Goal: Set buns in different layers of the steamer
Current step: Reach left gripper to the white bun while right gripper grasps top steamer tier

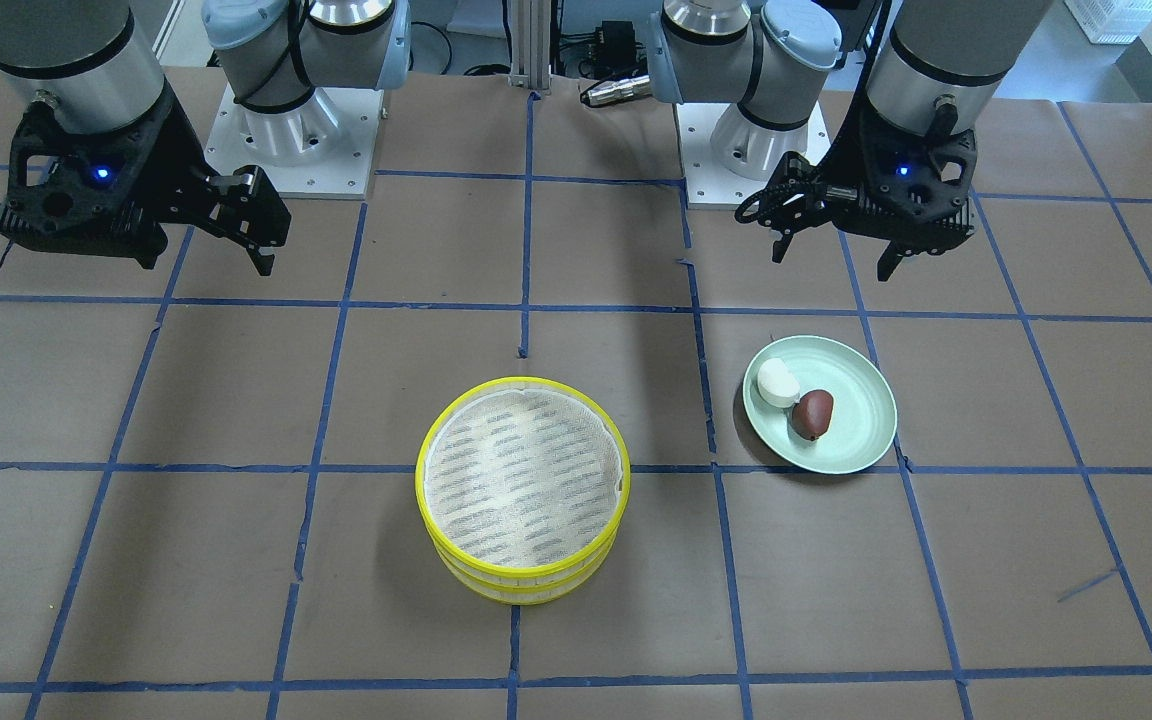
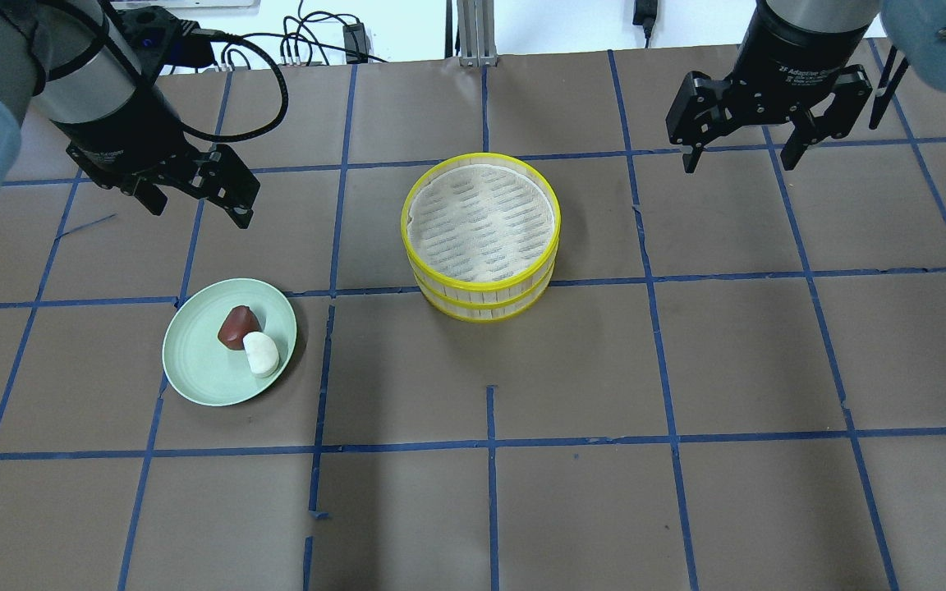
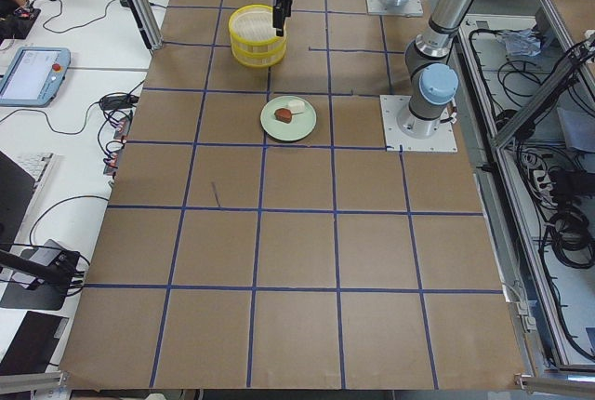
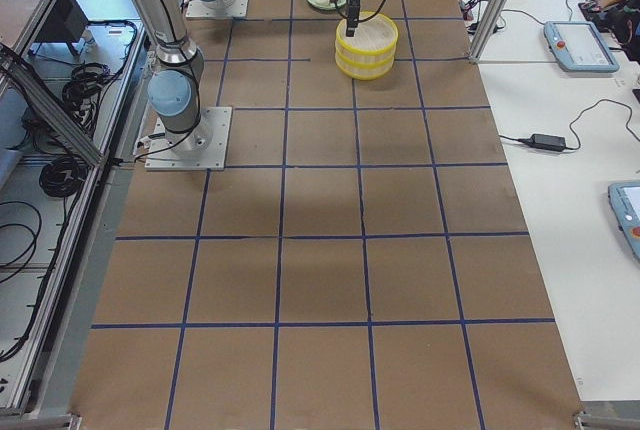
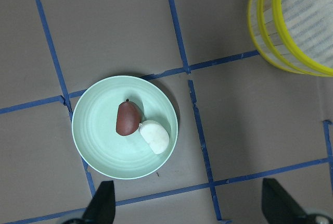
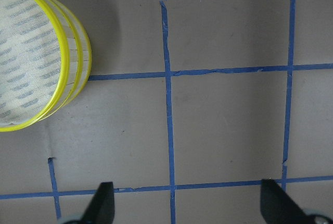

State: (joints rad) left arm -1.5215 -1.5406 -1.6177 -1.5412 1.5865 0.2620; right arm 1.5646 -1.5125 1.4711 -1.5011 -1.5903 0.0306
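A yellow two-layer steamer (image 2: 485, 289) stands stacked mid-table, its top layer lined with a patterned cloth and holding nothing. A brown bun (image 2: 236, 326) and a white bun (image 2: 261, 354) lie touching on a pale green plate (image 2: 194, 369). My left gripper (image 2: 198, 205) hangs open and empty above the table, just behind the plate. In the left wrist view the buns (image 5: 128, 118) and the plate (image 5: 99, 135) lie below it. My right gripper (image 2: 740, 160) is open and empty, off to the steamer's right. The steamer (image 6: 78, 62) shows at the left edge of the right wrist view.
The table is covered in brown paper with a blue tape grid. The arm bases (image 1: 296, 140) stand on white plates at the robot's edge. Bare paper lies around the steamer (image 1: 521, 575) and the plate (image 1: 861, 420).
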